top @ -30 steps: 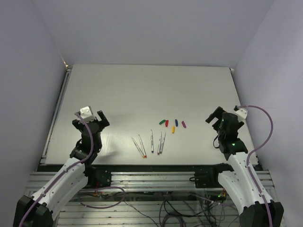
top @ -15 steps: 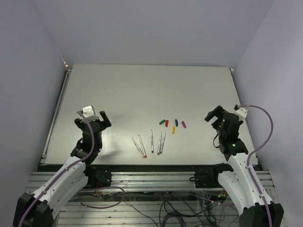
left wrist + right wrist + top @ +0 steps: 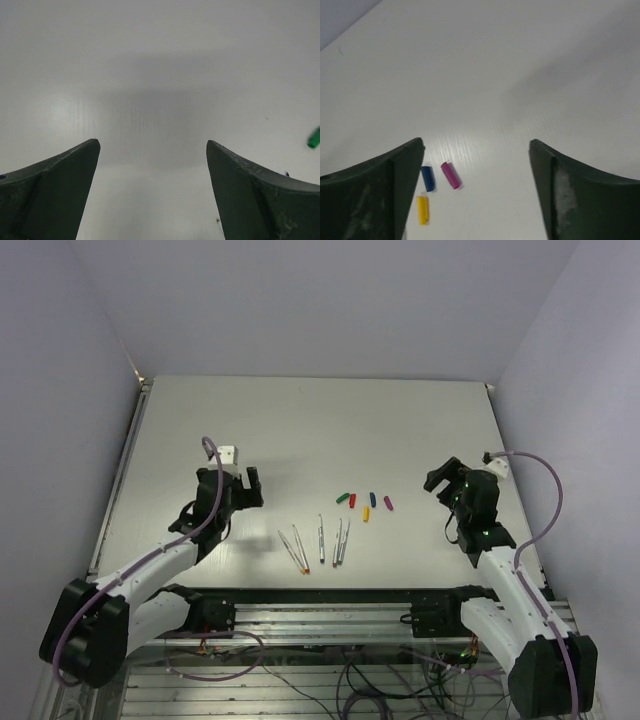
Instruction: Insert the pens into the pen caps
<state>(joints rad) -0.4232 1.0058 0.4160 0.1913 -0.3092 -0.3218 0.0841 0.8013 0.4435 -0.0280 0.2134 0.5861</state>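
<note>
Several thin pale pens lie side by side near the table's front middle, tips pointing different ways. Just behind them sit the pen caps: green, red, yellow, blue and purple. My left gripper hovers open left of the pens, facing the back of the table; its wrist view shows bare table between the fingers and the green cap at the right edge. My right gripper is open right of the caps; its view shows the purple, blue and yellow caps beside its left finger.
The white table is boxed in by pale walls at the left, back and right. A metal rail with cables runs along the near edge by the arm bases.
The left arm has swung right and forward, bringing its open gripper closer to the pens. The right gripper has shifted slightly left toward the caps. Pens and caps have not moved.
</note>
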